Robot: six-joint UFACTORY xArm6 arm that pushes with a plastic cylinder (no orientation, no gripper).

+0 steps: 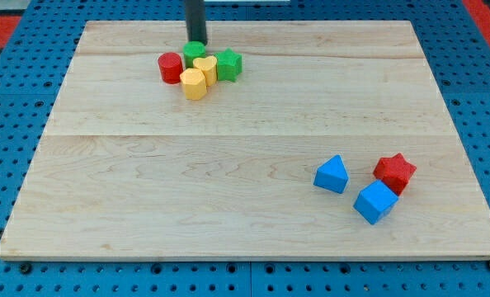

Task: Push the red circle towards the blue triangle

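Note:
The red circle sits near the view's top, left of centre, at the left end of a tight cluster. The blue triangle lies far off at the lower right. My tip stands at the top of the cluster, just behind the green circle and up and to the right of the red circle, apart from it.
In the cluster are a yellow heart, a yellow hexagon and a green star. Beside the blue triangle lie a red star and a blue cube. The wooden board rests on a blue pegboard.

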